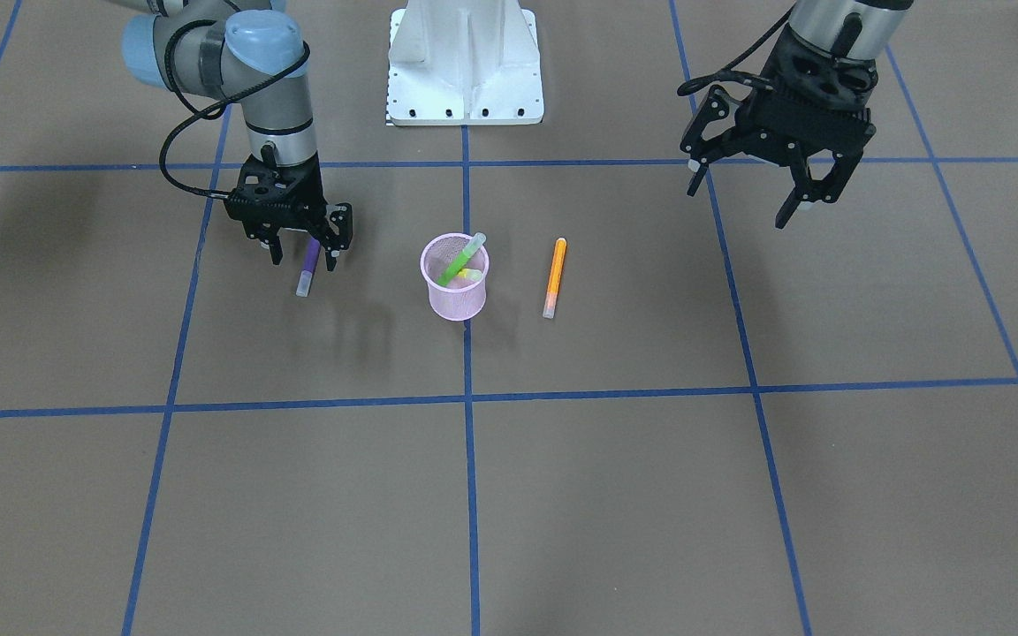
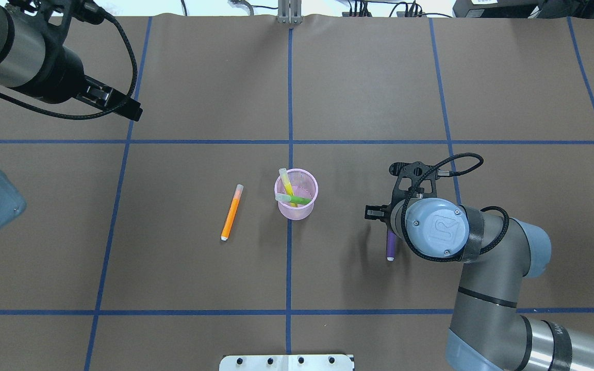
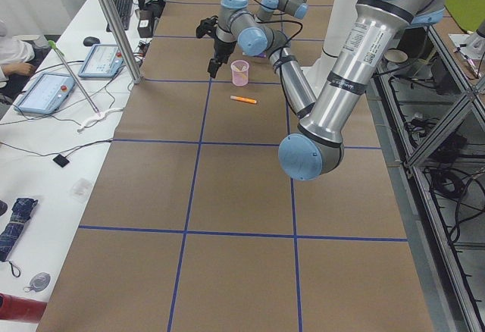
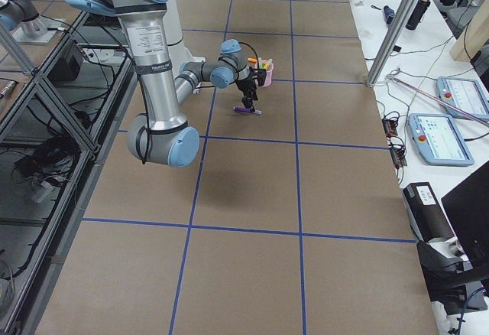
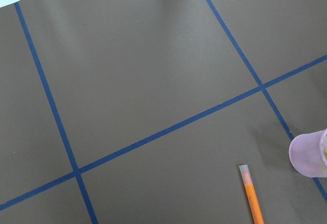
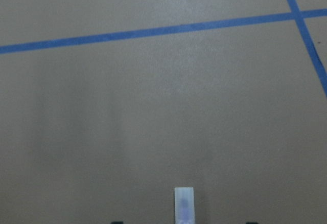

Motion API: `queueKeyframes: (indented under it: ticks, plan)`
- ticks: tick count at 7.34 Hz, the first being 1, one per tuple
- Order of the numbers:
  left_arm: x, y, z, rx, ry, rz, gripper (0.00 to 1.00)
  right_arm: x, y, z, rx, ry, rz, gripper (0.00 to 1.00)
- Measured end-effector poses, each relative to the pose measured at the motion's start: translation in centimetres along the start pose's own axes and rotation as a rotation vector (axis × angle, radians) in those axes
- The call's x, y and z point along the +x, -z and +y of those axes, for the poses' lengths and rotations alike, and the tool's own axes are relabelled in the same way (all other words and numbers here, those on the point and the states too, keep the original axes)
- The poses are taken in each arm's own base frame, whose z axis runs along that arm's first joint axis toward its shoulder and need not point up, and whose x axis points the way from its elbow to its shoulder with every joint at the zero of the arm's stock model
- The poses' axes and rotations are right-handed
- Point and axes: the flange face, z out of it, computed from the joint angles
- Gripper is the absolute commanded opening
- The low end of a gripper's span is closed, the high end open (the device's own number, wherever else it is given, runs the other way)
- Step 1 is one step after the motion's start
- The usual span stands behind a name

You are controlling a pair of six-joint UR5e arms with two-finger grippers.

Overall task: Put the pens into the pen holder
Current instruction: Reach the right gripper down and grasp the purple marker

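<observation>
Worktop point(image 2: 199, 93): flat, matte brown sheet, ruled into large squares by blue tape lines.
Left hand point(image 1: 739, 205): black, angular, with two slim fingers spread wide and nothing between them; it hangs above the worktop, well apart from the pens.
Orange pen point(image 2: 231, 212): slim, smooth stick with a pale translucent cap at its far end; it lies flat on the worktop, near the cup on the left arm's side.
Cup point(image 2: 297, 210): small, round, pink wire mesh, slightly tapered, with a solid rim; it stands upright on a blue tape line.
Green pen point(image 2: 299, 199): inside the cup, leaning on the rim, pale cap up.
Yellow pen point(image 2: 286, 184): also inside the cup, leaning and crossing the green one.
Purple pen point(image 2: 391, 247): slim stick with a pale cap, flat on the worktop, on the cup's other side.
Right hand point(image 1: 304, 261): black, lowered over the purple pen, fingers apart on either side of it, unclenched, with a gap on each side.
</observation>
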Motion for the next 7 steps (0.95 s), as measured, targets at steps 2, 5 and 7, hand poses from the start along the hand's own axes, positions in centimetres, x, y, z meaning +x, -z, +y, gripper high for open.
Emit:
queueKeyframes:
  ticks: [2, 5, 7]
  plan:
    - [-0.1, 0.0, -0.1, 0.01, 0.0, -0.014, 1.0, 0.1, -0.9, 0.6, -0.007, 0.008, 0.017, 0.41]
    - [0.0, 0.0, -0.1, 0.012, -0.001, -0.016, 1.0, 0.4, -1.5, 1.4, -0.012, 0.029, 0.03, 0.41]
    - [-0.1, 0.0, -0.1, 0.012, 0.0, -0.017, 1.0, 0.5, -1.7, 1.8, -0.009, 0.038, 0.034, 0.19]
